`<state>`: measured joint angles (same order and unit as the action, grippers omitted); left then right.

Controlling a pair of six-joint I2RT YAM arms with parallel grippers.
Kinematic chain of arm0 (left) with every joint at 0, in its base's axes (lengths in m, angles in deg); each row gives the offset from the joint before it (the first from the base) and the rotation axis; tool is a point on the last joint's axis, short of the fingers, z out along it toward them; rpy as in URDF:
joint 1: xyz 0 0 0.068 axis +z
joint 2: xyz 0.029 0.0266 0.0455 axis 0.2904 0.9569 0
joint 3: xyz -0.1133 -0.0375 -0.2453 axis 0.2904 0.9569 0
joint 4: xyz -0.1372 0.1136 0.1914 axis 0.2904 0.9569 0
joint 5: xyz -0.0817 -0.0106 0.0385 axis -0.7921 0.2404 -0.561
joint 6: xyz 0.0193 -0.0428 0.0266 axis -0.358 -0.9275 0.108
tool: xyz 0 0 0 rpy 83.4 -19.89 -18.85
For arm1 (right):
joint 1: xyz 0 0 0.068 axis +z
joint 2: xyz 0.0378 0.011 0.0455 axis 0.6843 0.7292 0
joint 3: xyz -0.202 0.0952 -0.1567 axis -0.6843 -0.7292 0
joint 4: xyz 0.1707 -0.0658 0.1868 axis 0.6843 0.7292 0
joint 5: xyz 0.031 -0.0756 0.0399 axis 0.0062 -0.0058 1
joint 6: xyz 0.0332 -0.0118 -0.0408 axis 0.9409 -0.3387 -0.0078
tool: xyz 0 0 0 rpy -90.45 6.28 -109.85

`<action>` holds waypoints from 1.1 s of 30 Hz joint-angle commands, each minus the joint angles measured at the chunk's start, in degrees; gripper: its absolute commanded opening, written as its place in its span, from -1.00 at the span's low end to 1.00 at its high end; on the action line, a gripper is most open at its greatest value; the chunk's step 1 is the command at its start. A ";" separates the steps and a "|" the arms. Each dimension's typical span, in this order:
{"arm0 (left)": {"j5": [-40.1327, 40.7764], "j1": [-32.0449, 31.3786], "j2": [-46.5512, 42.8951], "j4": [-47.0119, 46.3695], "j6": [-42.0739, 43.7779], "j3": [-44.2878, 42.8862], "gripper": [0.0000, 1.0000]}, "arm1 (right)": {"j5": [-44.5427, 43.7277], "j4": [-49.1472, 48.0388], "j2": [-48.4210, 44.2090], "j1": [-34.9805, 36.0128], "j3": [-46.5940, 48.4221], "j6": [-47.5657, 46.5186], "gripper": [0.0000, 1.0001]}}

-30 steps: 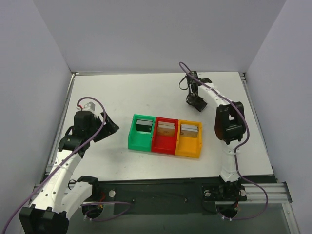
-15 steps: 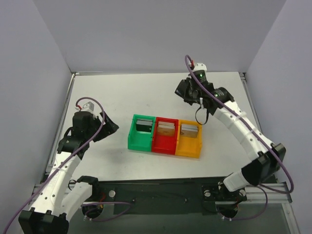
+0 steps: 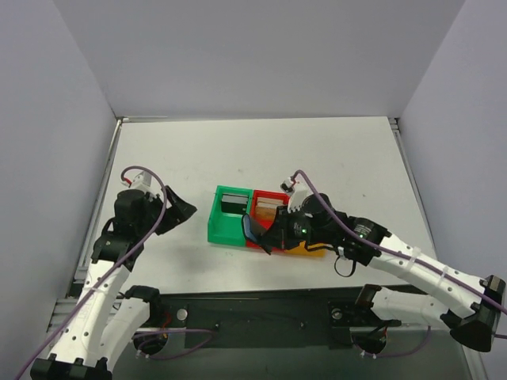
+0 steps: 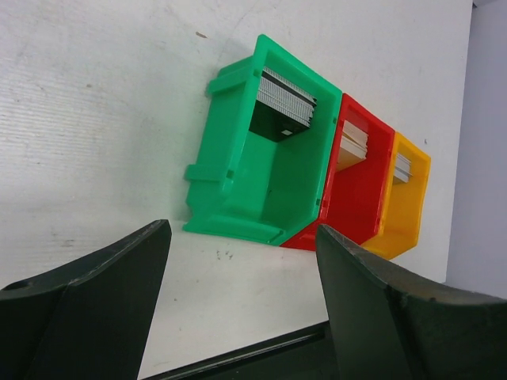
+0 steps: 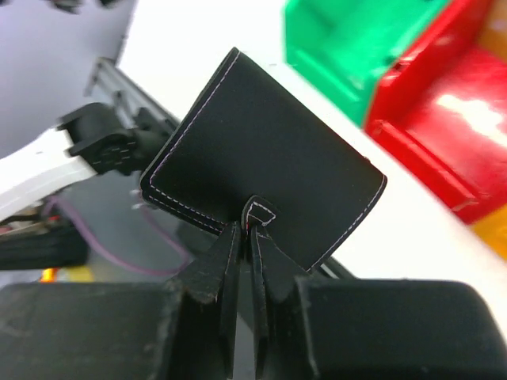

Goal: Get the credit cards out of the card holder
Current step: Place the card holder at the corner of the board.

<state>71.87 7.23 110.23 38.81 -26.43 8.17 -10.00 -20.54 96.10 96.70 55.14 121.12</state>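
Observation:
The card holder (image 3: 226, 227) is a green, red and orange row of boxes at mid-table. It also shows in the left wrist view (image 4: 269, 190). Stacks of credit cards stand at the back of the green box (image 3: 233, 199) and the red box (image 3: 270, 207). In the left wrist view, cards show in all three boxes (image 4: 285, 99). My right gripper (image 3: 268, 235) hangs over the holder's front edge, shut on a black stitched leather sleeve (image 5: 261, 158) by its small tab. My left gripper (image 3: 181, 210) is open and empty, left of the green box.
My right arm (image 3: 372, 241) lies across the orange box and hides most of it. The table's dark front rail (image 3: 261, 317) runs in front of the held sleeve. Grey walls close in the table on three sides.
My right arm has swung from the far right back of the table down to the front of the card holder, over the red and orange boxes. The left arm has barely moved.

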 commanded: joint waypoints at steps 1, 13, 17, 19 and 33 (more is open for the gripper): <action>-4.04 -0.19 -2.27 -3.89 -1.85 1.02 0.68 | 7.44 -15.32 -6.16 1.94 -7.38 11.19 -1.00; -6.51 -1.25 -5.43 -3.36 -3.70 5.68 0.68 | 3.76 -28.72 -5.21 8.97 -25.33 17.46 -1.00; -6.86 -1.60 -5.96 -3.54 -4.14 6.30 0.68 | 1.04 -26.36 -4.51 9.68 -26.47 17.54 -1.00; -6.68 -1.69 -5.96 -3.54 -4.23 6.30 0.69 | -0.28 -24.25 -4.42 9.76 -26.73 17.54 -0.96; -6.24 -2.65 -5.70 -4.94 -5.45 8.14 0.68 | -2.50 -16.47 -3.98 9.76 -28.57 19.12 -0.90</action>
<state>65.95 5.29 104.85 37.15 -30.83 15.84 -13.54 -35.05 92.23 106.23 28.34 138.41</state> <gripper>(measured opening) 0.839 0.066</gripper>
